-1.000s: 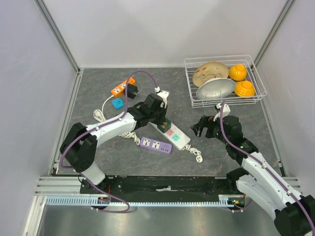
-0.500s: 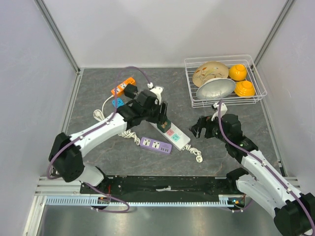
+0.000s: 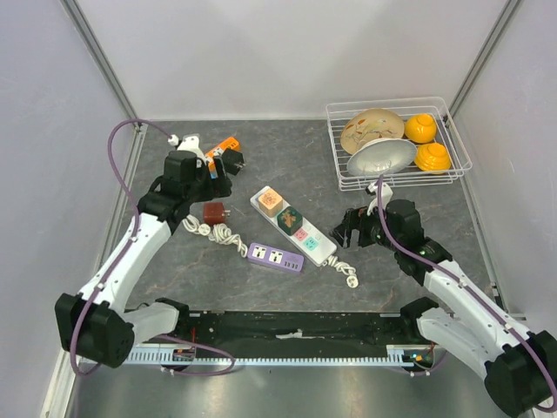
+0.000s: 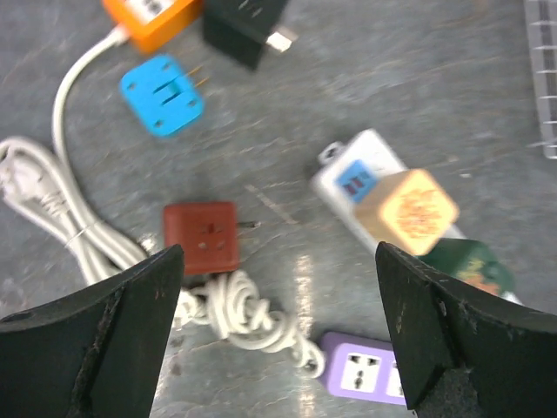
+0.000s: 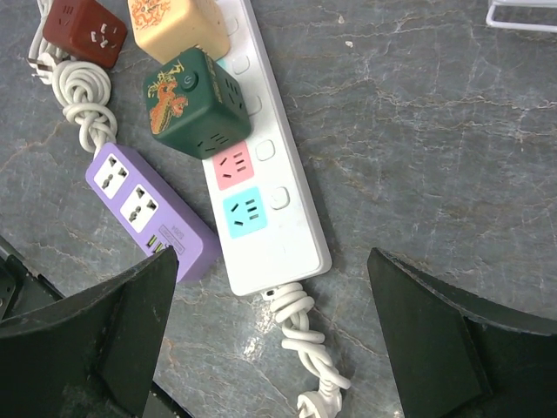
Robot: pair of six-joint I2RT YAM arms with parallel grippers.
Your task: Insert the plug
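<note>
A white power strip [image 3: 296, 228] lies diagonally mid-table, with a cream cube plug [image 3: 271, 201] and a dark green cube plug [image 5: 191, 100] seated in it. Its pink and cyan sockets [image 5: 242, 213] are bare. A red-brown cube plug [image 4: 201, 237] lies loose on the table beside a coiled white cord [image 4: 235, 313]. My left gripper [image 4: 278, 261] hovers open above that plug and cord, holding nothing. To the right of the strip's cord end, my right gripper [image 5: 271, 261] hangs open and empty.
A purple power strip [image 3: 275, 257] lies in front of the white one. An orange strip [image 4: 152, 16], a black plug [image 4: 244, 26] and a blue plug [image 4: 162, 94] sit at the far left. A wire basket [image 3: 387, 102] with bowls stands at the far right.
My left gripper opened, left the white strip and swung back left over the red-brown plug. The cream and green plugs now show in the strip. The right arm barely moved.
</note>
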